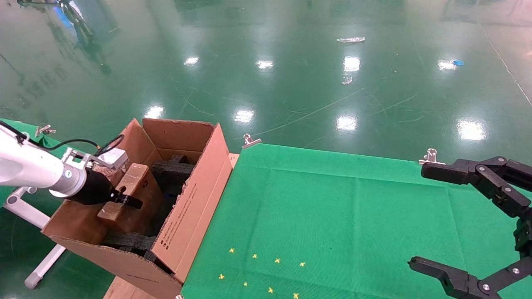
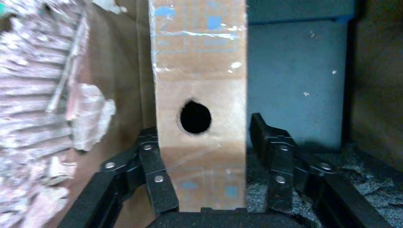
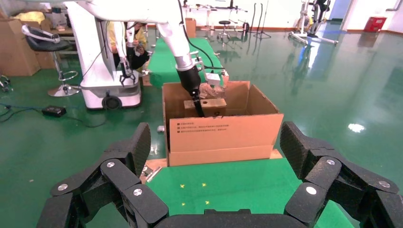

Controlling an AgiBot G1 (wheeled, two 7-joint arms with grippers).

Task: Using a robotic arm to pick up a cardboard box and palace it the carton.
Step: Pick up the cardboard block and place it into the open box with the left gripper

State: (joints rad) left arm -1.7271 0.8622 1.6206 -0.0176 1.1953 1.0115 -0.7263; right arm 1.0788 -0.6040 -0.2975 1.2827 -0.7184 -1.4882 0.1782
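Note:
The carton [image 1: 195, 199] stands open at the table's left end, with black foam [image 1: 172, 170] inside; it also shows in the right wrist view [image 3: 223, 135]. The small cardboard box [image 1: 137, 178] leans tilted inside the carton. My left gripper [image 1: 129, 199], on the white arm, reaches into the carton around the box's end. In the left wrist view the box [image 2: 199, 71], with its round hole, sits between the fingers [image 2: 157, 185]. One finger touches it and the other stands a small gap away. My right gripper [image 1: 417, 216] is wide open and empty over the table's right side.
The green cloth table [image 1: 332, 216] has small yellow crosses [image 1: 257, 270] near its front and metal clips [image 1: 250, 141] on its far edge. The carton's torn ragged wall [image 2: 43, 118] is beside the left gripper. A white tube stand [image 1: 25, 216] is at the far left.

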